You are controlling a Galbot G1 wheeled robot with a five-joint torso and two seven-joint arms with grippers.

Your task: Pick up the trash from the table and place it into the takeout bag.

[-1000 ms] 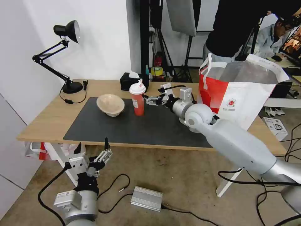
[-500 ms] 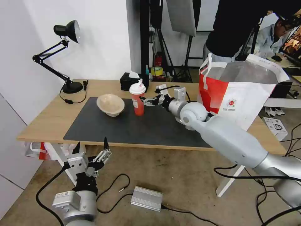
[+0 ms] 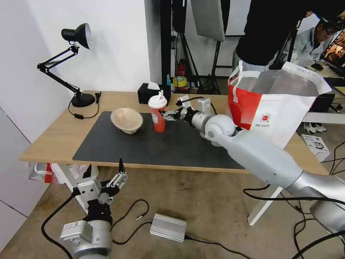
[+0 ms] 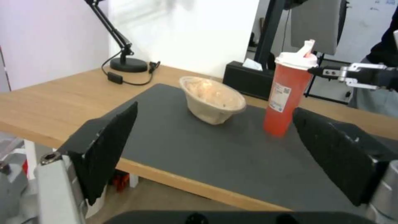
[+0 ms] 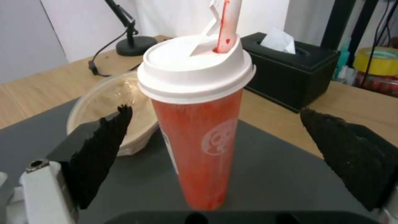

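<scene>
A red drink cup with a white lid [image 3: 158, 114] stands upright on the dark grey mat [image 3: 158, 144] of the table [image 3: 54, 138]. A beige pulp bowl [image 3: 126, 120] lies tilted to its left. My right gripper [image 3: 164, 115] reaches in from the right, open, its tips just at the cup's side. In the right wrist view the cup [image 5: 199, 137] stands close ahead between the spread fingers [image 5: 99, 155]. The white and red takeout bag [image 3: 276, 104] stands open at the table's right end. My left gripper [image 3: 105, 166] is held open above table height, just in front of the table's front edge, facing the cup [image 4: 288, 96] and bowl [image 4: 213, 99].
A black tissue box [image 3: 148, 94] sits just behind the cup. A black desk lamp [image 3: 72, 64] with its cord stands at the back left. People stand behind the bag. A silver box [image 3: 168, 227] and cables lie on the floor.
My right gripper has moved left along the mat, closing the gap to the red cup. The cup, the bowl and the left arm have stayed put.
</scene>
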